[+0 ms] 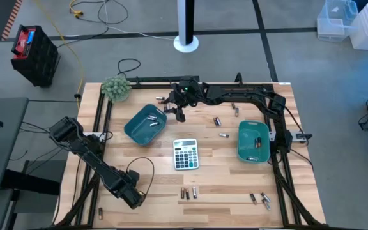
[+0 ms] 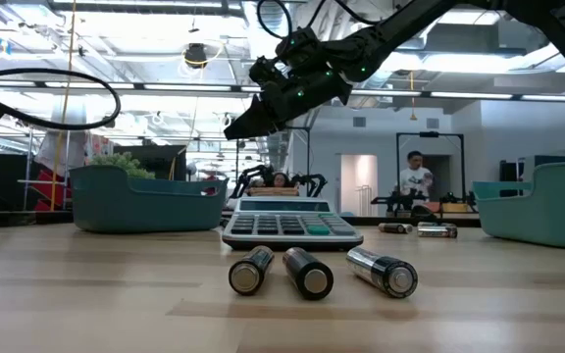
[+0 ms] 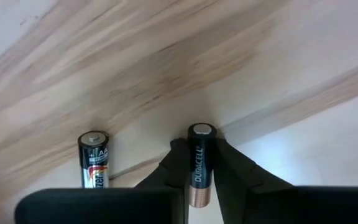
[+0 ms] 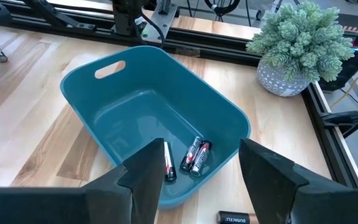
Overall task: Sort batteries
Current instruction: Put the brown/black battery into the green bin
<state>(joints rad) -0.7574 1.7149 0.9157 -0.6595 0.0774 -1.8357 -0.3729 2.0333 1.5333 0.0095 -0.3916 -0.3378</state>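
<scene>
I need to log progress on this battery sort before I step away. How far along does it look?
Early on. Done: the left teal tray holds three batteries, and the right teal tray at least one. In hand: the left gripper is shut on a Duracell cell at the table's near left; the right gripper hangs open beside the left tray. Left: loose batteries near the calculator and elsewhere.

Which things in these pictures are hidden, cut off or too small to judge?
- Left tray, right wrist view: the right tool covers its near rim.
- Loose battery, left wrist view: its lower end is cut off by the wrist housing.
- Right tray, low view: its contents are behind its wall.
- Battery sizes, high view: too small to tell.
</scene>
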